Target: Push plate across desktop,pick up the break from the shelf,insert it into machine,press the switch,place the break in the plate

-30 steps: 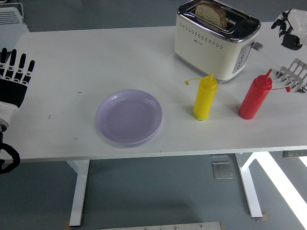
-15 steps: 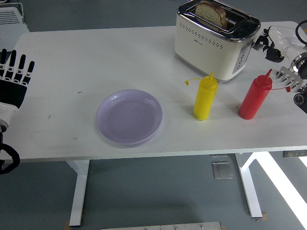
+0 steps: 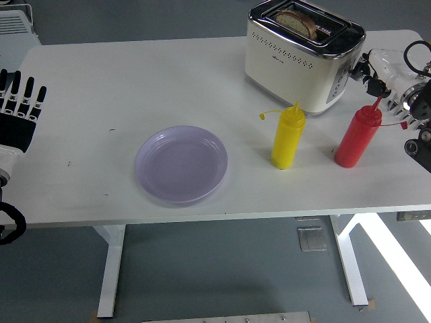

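Glossy cream-and-chrome toaster (image 3: 303,57), curled right hand (image 3: 372,69) against its lever side; left hand (image 3: 20,111) flat, empty.

Bright, even overhead light, soft shadows beside the bottles (image 3: 288,138), and perhaps slight blur at the right edge.

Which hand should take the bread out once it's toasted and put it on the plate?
Likely right. The right hand is already at the toaster, where the bread sits low in the slot. The left hand rests at the table's far left edge.
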Controlling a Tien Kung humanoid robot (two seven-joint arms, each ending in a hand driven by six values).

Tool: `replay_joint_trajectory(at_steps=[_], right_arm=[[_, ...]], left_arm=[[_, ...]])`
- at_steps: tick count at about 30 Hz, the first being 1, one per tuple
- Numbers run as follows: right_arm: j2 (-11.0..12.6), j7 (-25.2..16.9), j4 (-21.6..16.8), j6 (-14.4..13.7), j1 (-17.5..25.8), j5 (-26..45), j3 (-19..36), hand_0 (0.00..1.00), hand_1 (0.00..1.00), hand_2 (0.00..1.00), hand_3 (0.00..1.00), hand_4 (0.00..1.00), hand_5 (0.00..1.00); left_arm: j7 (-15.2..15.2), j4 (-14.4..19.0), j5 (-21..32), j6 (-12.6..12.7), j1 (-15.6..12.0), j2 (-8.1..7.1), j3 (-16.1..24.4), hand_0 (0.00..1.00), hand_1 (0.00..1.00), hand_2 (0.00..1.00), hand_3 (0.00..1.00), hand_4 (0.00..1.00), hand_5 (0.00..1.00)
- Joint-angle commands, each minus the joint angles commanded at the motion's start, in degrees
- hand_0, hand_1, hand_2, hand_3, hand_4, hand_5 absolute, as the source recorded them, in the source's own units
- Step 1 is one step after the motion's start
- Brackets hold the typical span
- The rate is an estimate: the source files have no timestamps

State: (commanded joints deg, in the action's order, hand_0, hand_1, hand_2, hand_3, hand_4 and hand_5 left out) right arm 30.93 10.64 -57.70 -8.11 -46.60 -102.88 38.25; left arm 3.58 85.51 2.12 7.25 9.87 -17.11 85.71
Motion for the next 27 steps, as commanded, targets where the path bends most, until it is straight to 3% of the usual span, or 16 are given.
replay_joint_trajectory(at_steps=[27], right_arm=[[-2.0,-1.3,4.5,-1.5,0.7,2.3,-3.1,0.563,0.418,0.630,0.540,0.068,0.002]], left_arm=[[0.2,0.0,0.0,0.0,0.3,0.07,0.3,0.830,0.761,0.739,0.788,0.785,0.987]])
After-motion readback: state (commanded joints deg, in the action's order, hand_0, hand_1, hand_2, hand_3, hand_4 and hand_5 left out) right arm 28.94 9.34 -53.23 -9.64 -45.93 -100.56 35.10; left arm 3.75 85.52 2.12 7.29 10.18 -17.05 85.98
